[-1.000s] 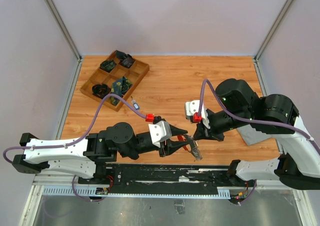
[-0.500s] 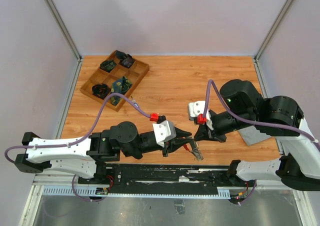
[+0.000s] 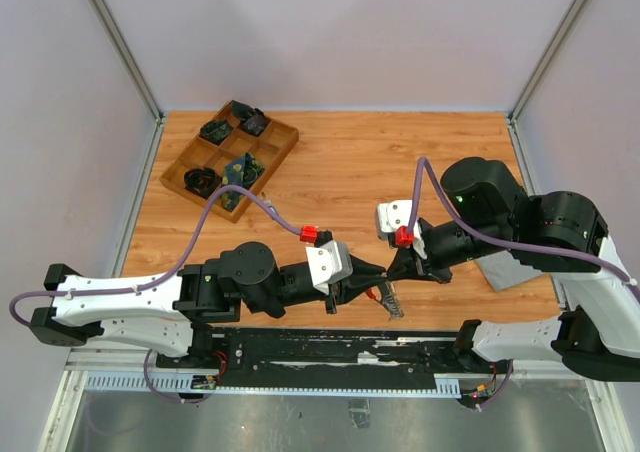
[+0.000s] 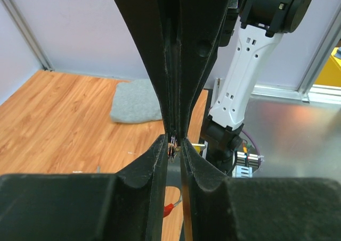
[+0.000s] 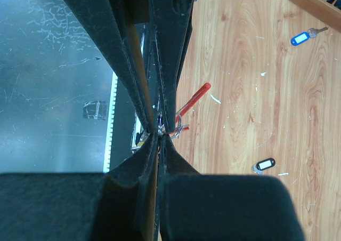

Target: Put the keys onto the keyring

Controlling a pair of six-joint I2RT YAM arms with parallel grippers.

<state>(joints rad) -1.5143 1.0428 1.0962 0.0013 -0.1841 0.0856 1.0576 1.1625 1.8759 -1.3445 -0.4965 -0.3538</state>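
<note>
The keyring [image 3: 386,298], a silvery loop and strap with a curved red part [image 5: 194,98], hangs between the two grippers high above the table's near edge. My right gripper [image 5: 161,130] is shut on its thin metal ring [image 4: 172,147]. My left gripper [image 4: 173,145] faces it tip to tip. Its jaws stand a narrow gap apart around the same ring, which lies against one finger [image 4: 160,161]. A key with a blue tag [image 5: 301,38] and one with a black tag [image 5: 265,165] lie loose on the wood.
A wooden compartment tray [image 3: 230,159] with dark items sits at the far left. A grey cloth [image 4: 136,101] lies under the right arm [image 3: 520,222]. The table's metal front rail [image 3: 330,350] runs far below the grippers.
The left gripper has barely moved, and its jaws have narrowed around the ring. The right gripper shifted slightly and stayed shut.
</note>
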